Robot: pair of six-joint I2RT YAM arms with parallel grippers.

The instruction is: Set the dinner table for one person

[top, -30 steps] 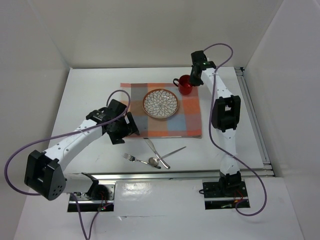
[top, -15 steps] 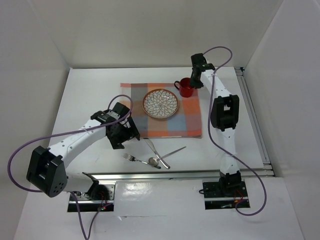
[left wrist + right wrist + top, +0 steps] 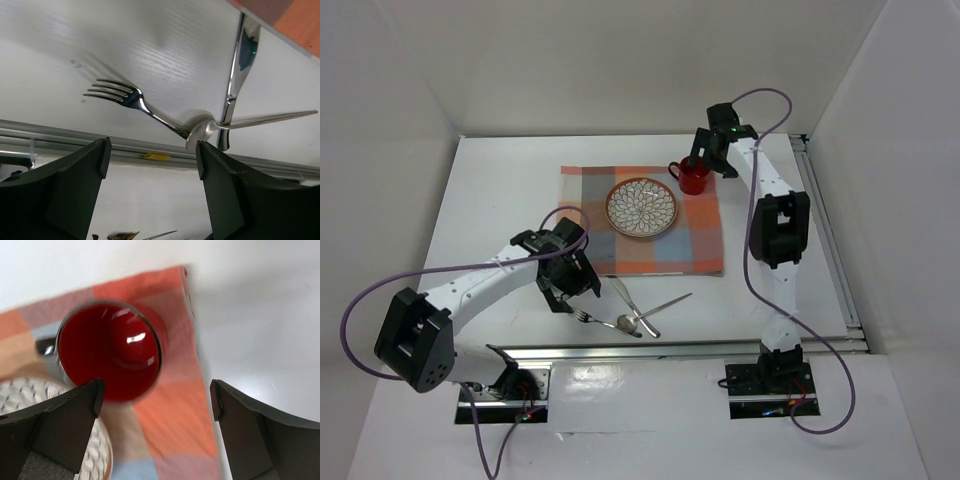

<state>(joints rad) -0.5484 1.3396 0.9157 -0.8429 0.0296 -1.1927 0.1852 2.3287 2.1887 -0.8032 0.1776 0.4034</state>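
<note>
The dinner table (image 3: 490, 190) is a plain white, flat rectangle. An orange-and-blue checked cloth mat (image 3: 695, 245) lies flat on it, nearer the far edge than the near one. A round plate (image 3: 642, 207) with a brown-and-white petal pattern sits on the mat's far half. Just beside it, at the mat's far right corner, a red mug (image 3: 692, 178) stands upright – handle turned left. The cutlery lies on bare tabletop between the mat and the near edge, in a crossed heap: the fork (image 3: 131, 100) with tines to the left, the spoon (image 3: 655, 311) with its handle to the right, and the knife (image 3: 632, 302) under the spoon's handle – its far end by the mat's near edge.
</note>
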